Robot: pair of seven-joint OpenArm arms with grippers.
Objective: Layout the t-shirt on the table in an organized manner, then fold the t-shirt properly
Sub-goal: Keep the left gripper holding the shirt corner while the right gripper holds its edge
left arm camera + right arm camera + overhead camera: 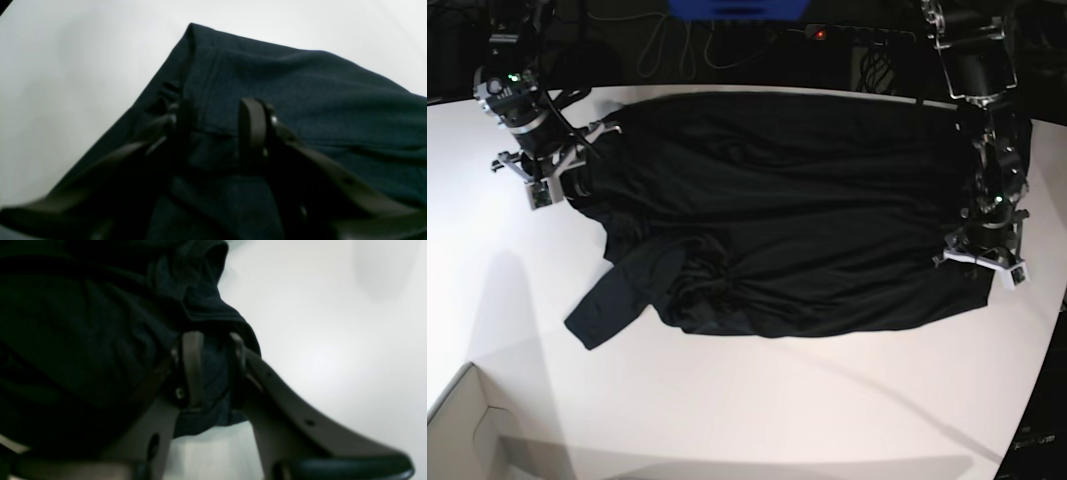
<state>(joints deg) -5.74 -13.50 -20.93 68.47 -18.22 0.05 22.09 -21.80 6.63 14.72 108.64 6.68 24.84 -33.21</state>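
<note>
Across the large white matte surface (757, 400), the plain black thin t-shirt (797, 215) sprawls rumpled, its edges still to be grasped by the right claw (213, 368) and the left claw (217, 130), which should pull apart evenly to flatten it.

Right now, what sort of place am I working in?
Probably a robotics lab workbench: a large white matte table carrying only a plain black t-shirt, dark cables along the back edge, and a pale cardboard box corner beside it.
</note>
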